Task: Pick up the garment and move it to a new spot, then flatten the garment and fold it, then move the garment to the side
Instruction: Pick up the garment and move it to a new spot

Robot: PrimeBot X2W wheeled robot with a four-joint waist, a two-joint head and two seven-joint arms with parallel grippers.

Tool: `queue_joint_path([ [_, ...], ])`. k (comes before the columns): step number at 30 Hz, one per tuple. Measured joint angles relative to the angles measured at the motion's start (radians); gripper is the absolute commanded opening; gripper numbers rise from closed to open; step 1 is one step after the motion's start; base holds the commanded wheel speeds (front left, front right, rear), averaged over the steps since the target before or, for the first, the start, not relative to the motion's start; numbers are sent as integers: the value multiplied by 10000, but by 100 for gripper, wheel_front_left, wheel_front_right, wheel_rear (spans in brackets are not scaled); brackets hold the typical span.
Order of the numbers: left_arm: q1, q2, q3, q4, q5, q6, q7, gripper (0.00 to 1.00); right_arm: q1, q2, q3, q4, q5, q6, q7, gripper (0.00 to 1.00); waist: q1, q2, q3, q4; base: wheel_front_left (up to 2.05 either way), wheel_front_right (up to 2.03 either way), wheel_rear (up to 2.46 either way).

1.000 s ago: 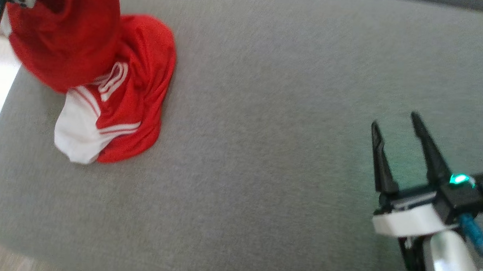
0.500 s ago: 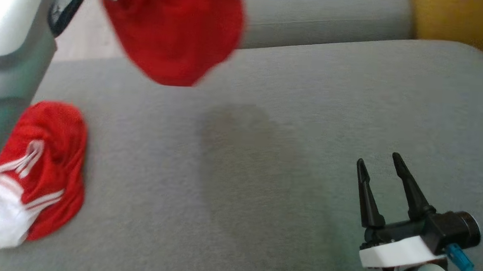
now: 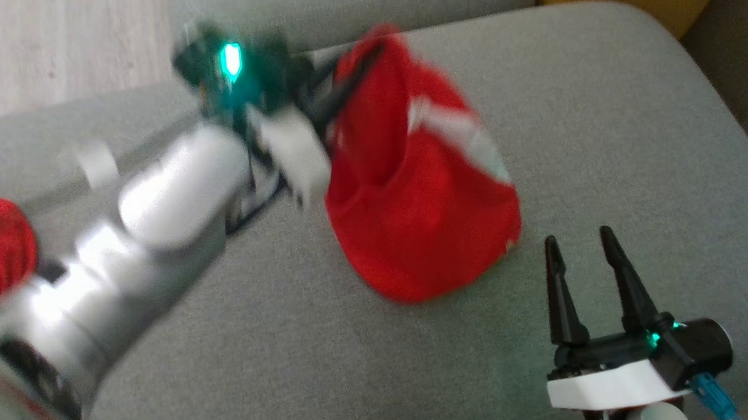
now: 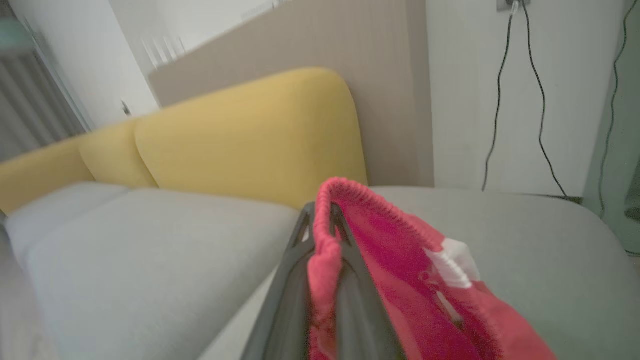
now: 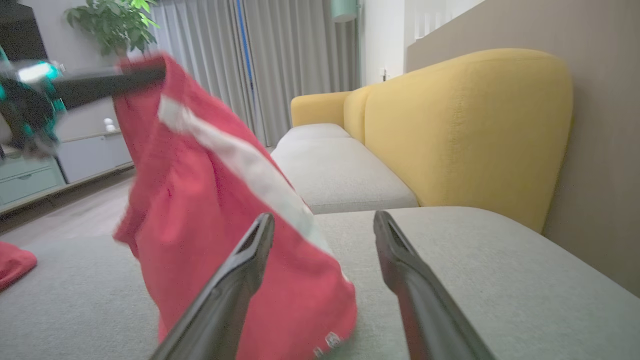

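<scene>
Garment (image 3: 411, 237) upright, long axis near vertical

1. This is a home living room. A long sofa (image 5: 345, 175) with grey seat cushions and rounded mustard-yellow backrests (image 5: 465, 130) stands against a beige panelled wall (image 4: 380, 65).
2. Floor-length grey curtains (image 5: 280, 60) hang beyond the sofa's far end. A leafy potted plant (image 5: 112, 22) stands near them.
3. A low pale cabinet with drawers (image 5: 95, 155) stands on the light wood-look floor (image 3: 51, 26).
4. Black cables (image 4: 537, 100) hang down a white wall from a wall socket (image 4: 511, 4), behind the seat's far edge.
</scene>
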Motion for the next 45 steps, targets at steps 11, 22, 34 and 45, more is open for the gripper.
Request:
queue_joint_path([
  [11, 2541, -1043, 42, 1076, 412, 1645, -1312, 100, -347, 6, 105, 127, 69, 0, 0, 100, 0, 0, 837, 631, 0, 0, 0],
  [22, 6012, -1058, 2573, -846, 1356, 3037, -1325, 100, 619, 13, -420, 767, 59, 0, 0, 100, -4, 0, -398, 2150, 0, 0, 0],
  [34, 10394, -1007, 5860, -4301, 3089, 4008, -1327, 100, 1405, 23, -826, 702, 247, 0, 0, 100, -6, 0, -1803, 3309, 0, 0, 0],
  [45, 12623, -1467, 6974, -5292, 4560, 3331, -1327, 100, 2325, 38, -911, 633, 347, 0, 2, 100, -4, 0, -2138, 3271, 0, 0, 0],
])
